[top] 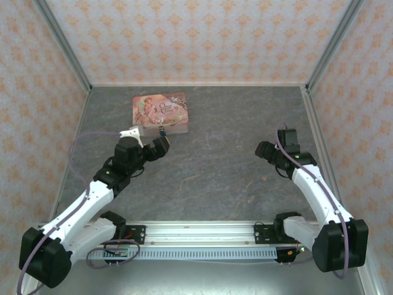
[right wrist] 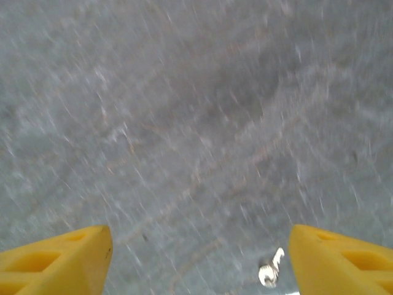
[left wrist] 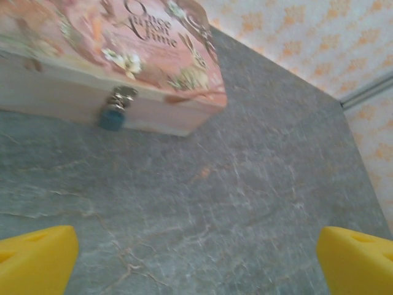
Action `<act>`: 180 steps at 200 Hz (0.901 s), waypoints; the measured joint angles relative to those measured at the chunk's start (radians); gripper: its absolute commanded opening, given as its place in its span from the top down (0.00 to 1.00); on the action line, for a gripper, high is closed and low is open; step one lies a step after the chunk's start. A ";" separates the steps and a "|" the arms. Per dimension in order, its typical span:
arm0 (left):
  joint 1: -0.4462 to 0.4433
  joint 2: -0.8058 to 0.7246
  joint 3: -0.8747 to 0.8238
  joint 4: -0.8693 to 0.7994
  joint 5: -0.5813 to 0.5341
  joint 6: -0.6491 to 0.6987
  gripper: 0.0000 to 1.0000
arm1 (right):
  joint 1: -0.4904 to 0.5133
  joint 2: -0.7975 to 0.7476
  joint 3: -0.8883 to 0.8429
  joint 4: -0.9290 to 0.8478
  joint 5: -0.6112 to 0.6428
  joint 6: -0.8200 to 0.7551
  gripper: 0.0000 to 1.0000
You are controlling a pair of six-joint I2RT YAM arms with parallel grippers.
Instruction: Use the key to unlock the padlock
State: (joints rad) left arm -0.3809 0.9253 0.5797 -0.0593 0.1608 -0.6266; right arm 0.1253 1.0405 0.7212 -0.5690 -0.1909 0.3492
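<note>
The tiny blue padlock [left wrist: 112, 117] hangs from a silver clasp on the front wall of the pink tin box [left wrist: 123, 49]; from above the padlock [top: 163, 131] shows at the box's near edge. My left gripper [top: 156, 147] hovers just in front of it, jaws wide open and empty, with yellow fingertips [left wrist: 37, 258] at the frame's corners. A small silver key [right wrist: 270, 269] lies on the table, close to the right-hand fingertip of my right gripper [right wrist: 196, 258], which is open above it. The right gripper [top: 265, 151] is mid-right above the table.
The pink tin box [top: 160, 112] stands at the back left of the grey stone-patterned table [top: 227, 172]. Patterned walls with metal corner posts enclose the table on three sides.
</note>
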 measured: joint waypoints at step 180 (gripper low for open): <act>-0.033 0.092 0.002 0.074 0.015 -0.006 0.00 | 0.038 0.194 -0.106 -0.046 0.041 0.107 0.69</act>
State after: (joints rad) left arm -0.4137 1.0172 0.5812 0.0151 0.1761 -0.6323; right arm 0.1631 1.2343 0.6151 -0.6151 -0.1497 0.4564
